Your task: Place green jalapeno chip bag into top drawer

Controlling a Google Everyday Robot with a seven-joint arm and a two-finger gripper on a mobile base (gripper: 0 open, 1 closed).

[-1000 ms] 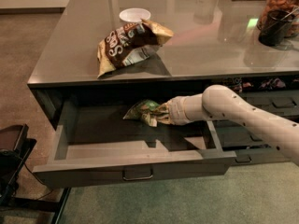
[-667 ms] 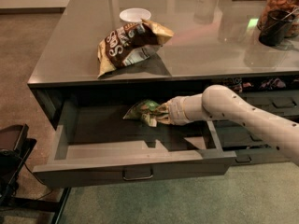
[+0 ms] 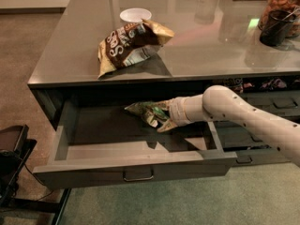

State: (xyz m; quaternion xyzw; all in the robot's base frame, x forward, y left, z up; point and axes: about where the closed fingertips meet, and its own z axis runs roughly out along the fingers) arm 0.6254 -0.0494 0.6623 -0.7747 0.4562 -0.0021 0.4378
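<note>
The green jalapeno chip bag (image 3: 146,111) is a small crumpled light-green foil bag inside the open top drawer (image 3: 136,168), toward its back middle. My gripper (image 3: 165,118) reaches into the drawer from the right and is opening at the bag's right end. The bag is at about the height of the drawer's walls; I cannot tell whether it touches the drawer floor. The drawer is pulled far out, its small metal bar handle (image 3: 138,176) facing the camera.
A larger brown-and-gold chip bag (image 3: 131,43) and a white bowl (image 3: 135,15) lie on the glossy counter (image 3: 220,46). Dark containers (image 3: 281,18) stand at the far right. Narrower drawers (image 3: 276,107) sit to the right behind my arm. A dark object (image 3: 11,153) stands at the left.
</note>
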